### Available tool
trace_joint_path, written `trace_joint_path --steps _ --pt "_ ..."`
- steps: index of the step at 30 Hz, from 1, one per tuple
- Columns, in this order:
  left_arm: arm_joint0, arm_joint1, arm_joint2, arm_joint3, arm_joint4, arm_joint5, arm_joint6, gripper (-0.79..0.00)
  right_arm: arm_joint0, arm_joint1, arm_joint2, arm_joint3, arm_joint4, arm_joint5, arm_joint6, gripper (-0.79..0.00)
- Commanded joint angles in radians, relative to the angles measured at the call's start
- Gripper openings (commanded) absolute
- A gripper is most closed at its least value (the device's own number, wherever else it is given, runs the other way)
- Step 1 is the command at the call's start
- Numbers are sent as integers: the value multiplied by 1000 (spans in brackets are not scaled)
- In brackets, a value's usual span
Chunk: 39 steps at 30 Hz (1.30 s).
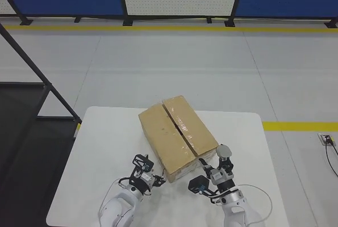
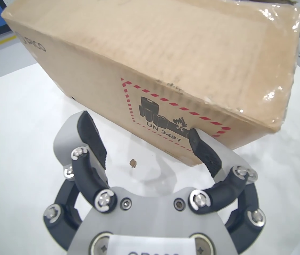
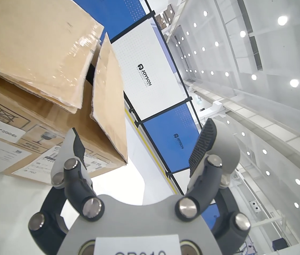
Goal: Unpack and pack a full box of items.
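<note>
**Just starting: nothing is unpacked yet**

The left gripper is wide open and holds nothing. It sits low, just beside the long side of the box. The right gripper is wide open and empty too, near the box's end corner. The brown box lies on the white table. Its top is nearly shut, with one flap lifted a bit. I think the opening comes first. Next, a gripper must catch a flap edge and fold it back.

The box is sitting askew on the counter, reaching from the middle toward the far edge. The left gripper is hovering just before the box's near left side, with 1 crumb lying on the counter between its fingers. The right gripper is hanging beside the box's near right corner.
</note>
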<state>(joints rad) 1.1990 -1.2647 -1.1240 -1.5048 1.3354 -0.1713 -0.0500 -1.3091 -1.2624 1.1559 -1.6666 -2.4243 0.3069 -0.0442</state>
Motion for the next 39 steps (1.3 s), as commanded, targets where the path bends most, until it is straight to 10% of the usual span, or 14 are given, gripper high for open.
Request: trace_joint_path --steps 1,21,29,39 --pt "-4 -1 4 1 1 -7 -1 0 -1 0 13 0 -2 3 -2 0" --pt "104 25 -236 -42 -144 4 73 0 99 -22 -9 95 -21 -52 -20 0" --pt "131 30 -279 -66 -159 10 78 0 150 -34 -28 143 7 -87 -28 -394" --pt "130 28 -273 -75 -143 23 78 0 162 -39 -23 163 22 -133 -45 -643"
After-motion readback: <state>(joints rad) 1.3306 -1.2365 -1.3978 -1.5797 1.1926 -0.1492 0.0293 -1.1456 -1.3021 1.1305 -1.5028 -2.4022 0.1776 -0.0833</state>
